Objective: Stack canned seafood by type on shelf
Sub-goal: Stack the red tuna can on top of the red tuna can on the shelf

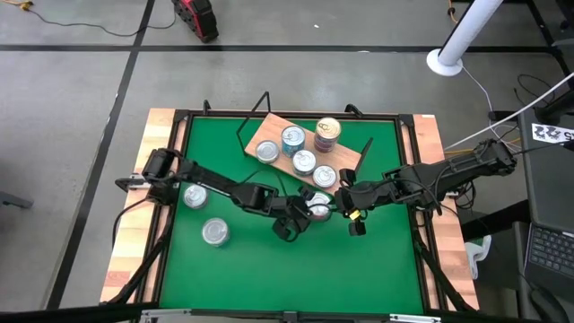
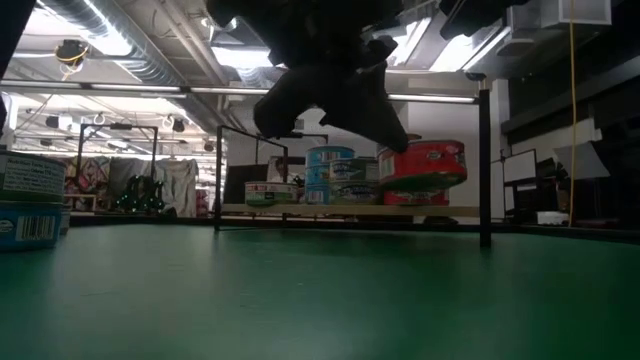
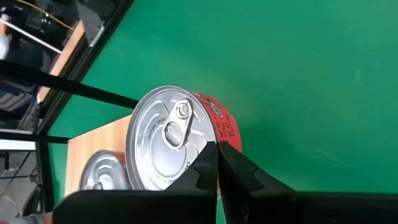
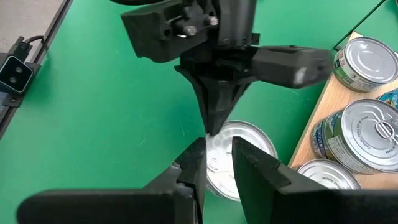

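A flat tin (image 1: 319,206) with a silver pull-tab lid and a red side label hangs tilted above the green mat, in front of the wooden shelf (image 1: 269,128). My left gripper (image 3: 219,147) is shut on it. My right gripper (image 4: 217,152) comes from the table's right. It is open by a narrow gap, and its fingertips stand over the tin's near rim; I cannot tell whether they touch. On the shelf stand several silver-lidded tins (image 1: 304,162) and a gold-topped stack (image 1: 328,130). More tins (image 1: 195,196) (image 1: 215,231) sit on the mat at the left, one stacked on another. My left gripper pinches the red tin's rim (image 3: 214,144) between its two fingers, one on the lid and one on the red side wall. The fingers (image 4: 214,118) point down at it from above. The tin (image 2: 425,165) is lifted clear of the mat and tilted.
Black wire supports (image 2: 485,165) stand at the shelf's ends. A black frame (image 1: 184,144) borders the mat. Blue-labelled tins (image 2: 30,212) show at the low view's left edge. Bare mat (image 1: 269,269) lies toward the near edge.
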